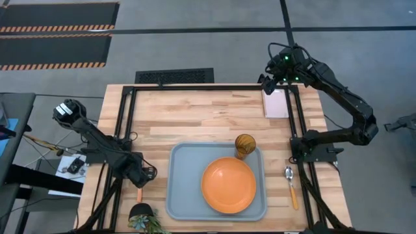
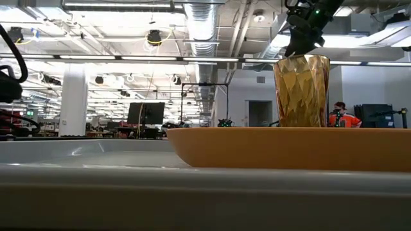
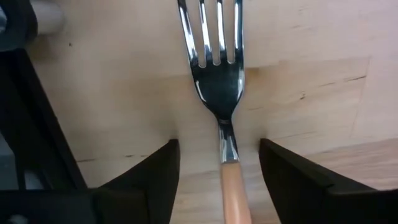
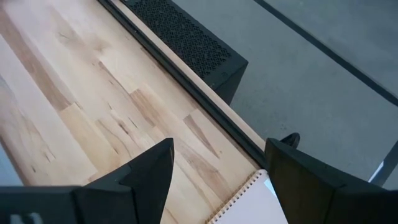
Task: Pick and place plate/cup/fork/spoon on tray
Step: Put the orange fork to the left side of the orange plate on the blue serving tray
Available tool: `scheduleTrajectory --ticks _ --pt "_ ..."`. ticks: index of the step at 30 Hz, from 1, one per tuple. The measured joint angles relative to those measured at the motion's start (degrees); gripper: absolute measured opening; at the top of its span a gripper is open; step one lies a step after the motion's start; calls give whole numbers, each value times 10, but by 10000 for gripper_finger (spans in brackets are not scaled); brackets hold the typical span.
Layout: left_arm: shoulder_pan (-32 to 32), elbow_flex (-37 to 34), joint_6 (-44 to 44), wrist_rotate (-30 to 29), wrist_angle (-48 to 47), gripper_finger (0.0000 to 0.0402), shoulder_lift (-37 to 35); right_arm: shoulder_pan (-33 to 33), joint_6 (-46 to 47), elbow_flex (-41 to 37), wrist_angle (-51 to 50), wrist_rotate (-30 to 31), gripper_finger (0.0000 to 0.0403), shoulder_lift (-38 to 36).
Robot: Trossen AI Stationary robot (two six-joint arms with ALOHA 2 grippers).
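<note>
We count 1 large rectangular pale grey-blue tray (image 1: 175,195) with rounded corners and a raised rim, lying at the front middle of the pale wooden desk (image 1: 195,117). On it sit 1 round flat orange plate (image 1: 228,185), filling much of the tray's right half, and 1 small amber-brown ribbed translucent cup (image 1: 244,145), standing upright in the tray's far right corner just behind the plate. There is 1 small spoon (image 1: 290,185) with a silver bowl and orange handle, lying on the desk just right of the tray, and 1 small fork (image 3: 219,74) with silver tines and an orange handle, lying on the desk left of the tray. We also see 1 pink rectangular notepad (image 1: 275,103) near the far right edge of the desk and 1 small potted plant (image 1: 144,217) at the front edge. The tray's left third is bare, and the far half of the desk is open wood. The left claw (image 3: 217,168) reaches low over the fork, half open, with 1 finger on each side of the handle and neither touching it. The right claw (image 4: 217,180) hangs high over the far right corner by the notepad, wide apart and holding nothing, its arm folded back at the elbow.
</note>
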Motion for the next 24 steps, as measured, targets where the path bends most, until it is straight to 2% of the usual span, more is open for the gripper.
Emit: scheduleTrajectory --ticks 6,15,21,24 --pt "4 -2 -12 21 0 151 -1 0 0 0 1 0 274 0" --pt "3 -2 -25 13 0 16 -1 0 -5 0 2 0 274 0" --pt "16 -2 -31 10 2 26 -3 0 -14 0 2 0 274 0" --pt "24 4 -29 1 -4 18 -7 0 -16 0 2 0 274 0"
